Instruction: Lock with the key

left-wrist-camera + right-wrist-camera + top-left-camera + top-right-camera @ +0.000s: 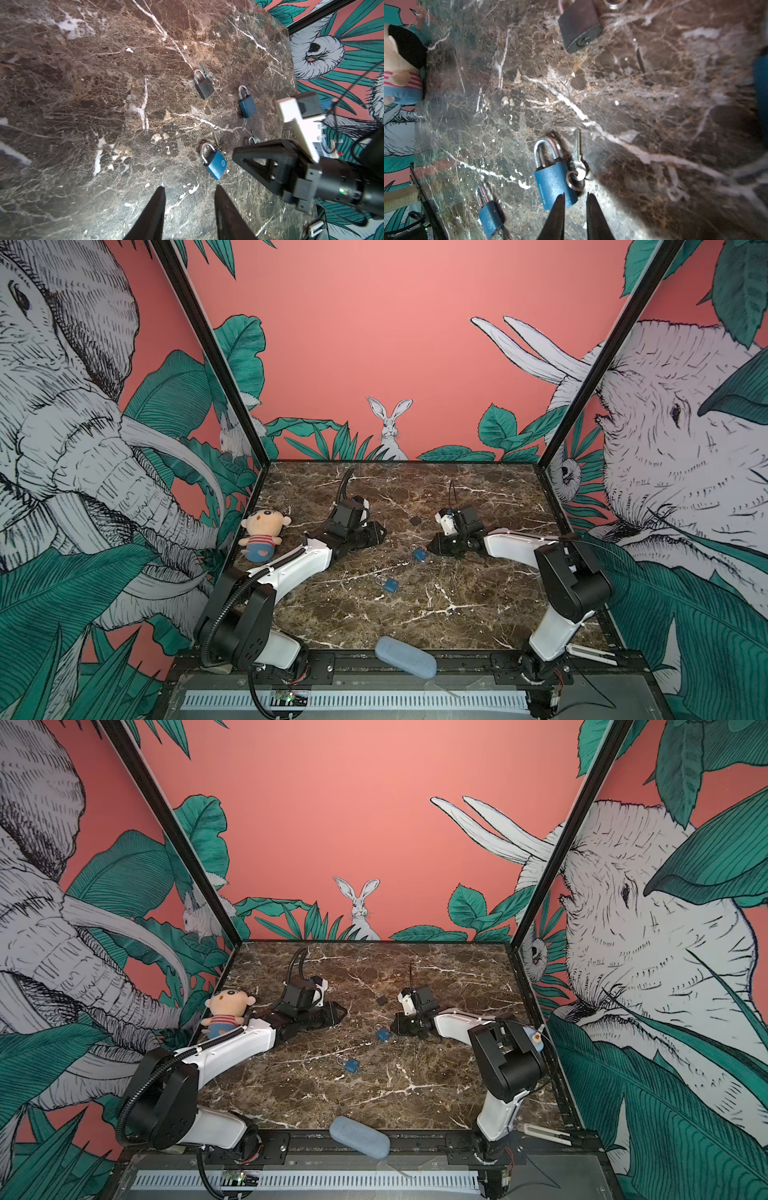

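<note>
Padlock (554, 182): looked hard, slick; you'd grip flat sides.
Key (578, 143): lay thin beside it.
Right hand (575, 195): stood narrow, empty.

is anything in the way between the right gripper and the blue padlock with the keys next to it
Nothing visible does. In the right wrist view the right gripper, jaws slightly apart and empty, sits right at the base of the blue padlock, its keys just ahead. The black padlock lies well beyond.
</note>
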